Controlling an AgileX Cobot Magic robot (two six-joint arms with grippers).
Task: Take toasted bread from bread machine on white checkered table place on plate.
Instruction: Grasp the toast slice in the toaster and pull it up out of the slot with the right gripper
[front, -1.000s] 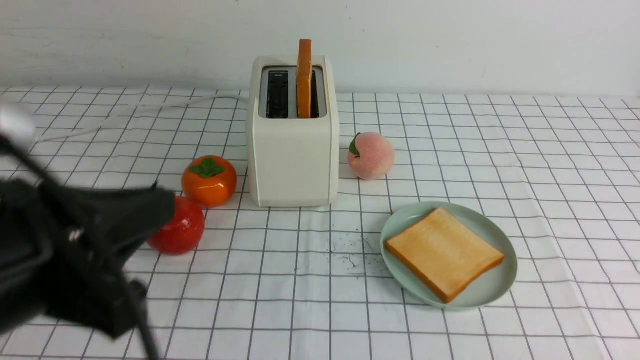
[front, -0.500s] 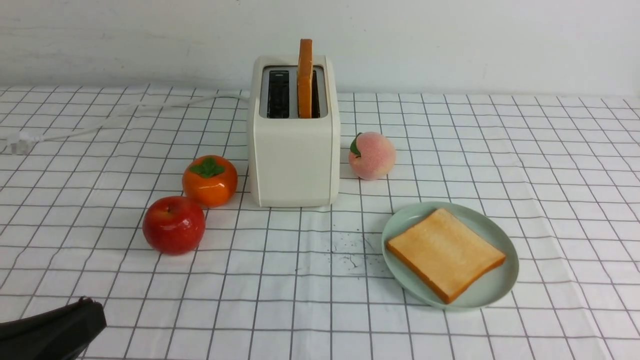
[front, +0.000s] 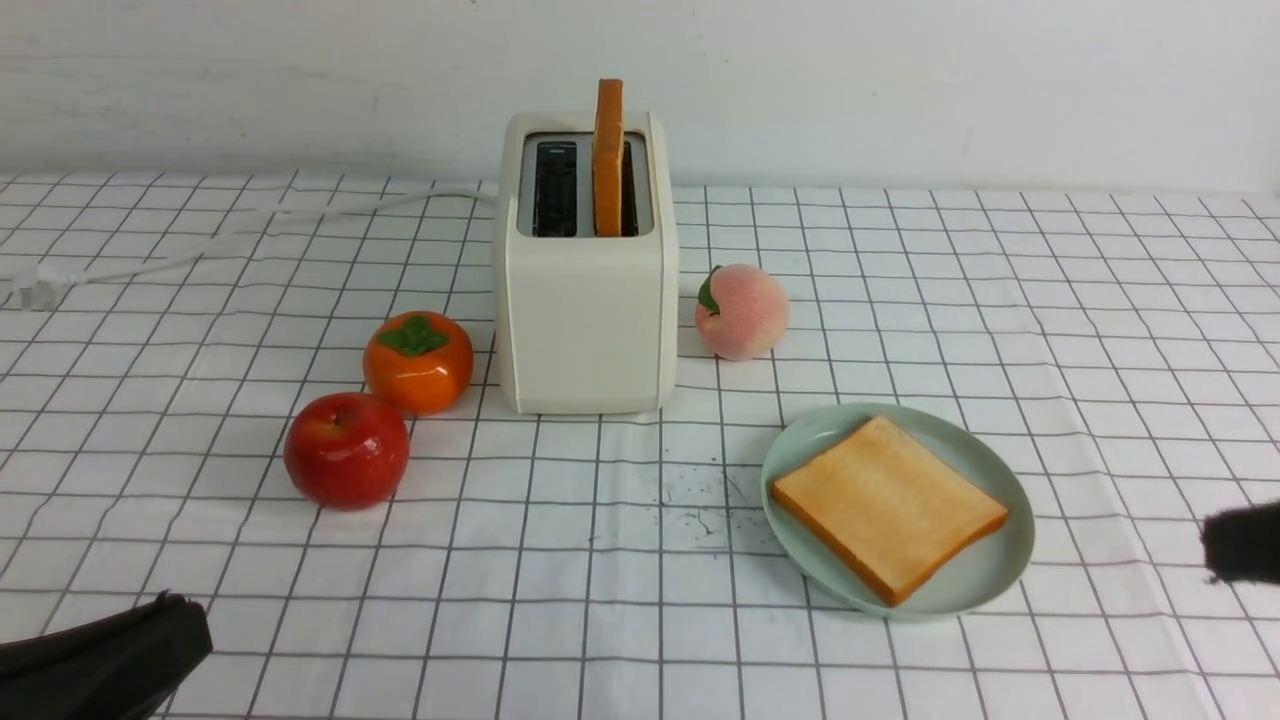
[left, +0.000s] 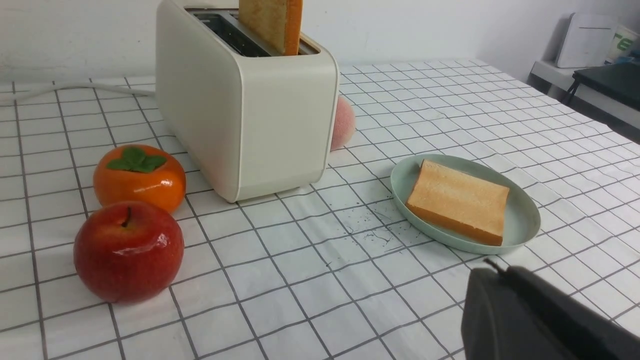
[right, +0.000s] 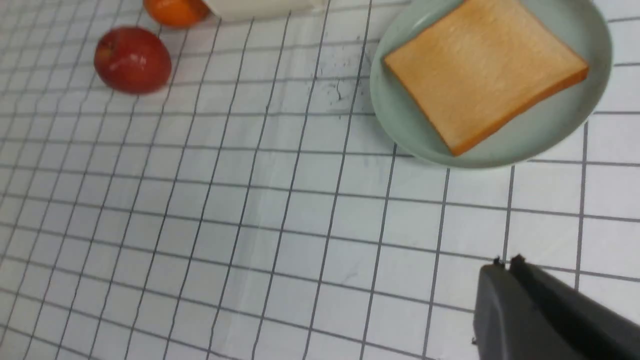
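1. The white checkered table (front: 1100, 300) is lying open along its far right side and along the near strip. Its back edge is meeting the wall just behind the bread machine (front: 588, 300).
2. A persimmon (front: 418, 360) is sitting just beside the machine's left side, with a red apple (front: 347, 450) nearer the camera. A peach (front: 742, 312) is sitting near the right side. A white cord (front: 250, 235) is trailing off to the left rear.
3. The left gripper (front: 185, 630) is hanging low at the near left corner, well apart from the apple. Its fingers are pressing together with nothing between them.
4. The right gripper (front: 1215, 545) is showing at the right edge, near the plate (front: 985, 585) but not touching it. The right wrist view is showing its fingers closed on each other and empty.
5. The upright toast slice (front: 608, 150) is standing in the right-hand slot. Its orange-brown crust is projecting above the grey top.
6. The flat toast slice (front: 888, 505) is lying on the plate, golden-tan face up. Dark crumbs (front: 700, 505) are lying just beside the plate's left rim.
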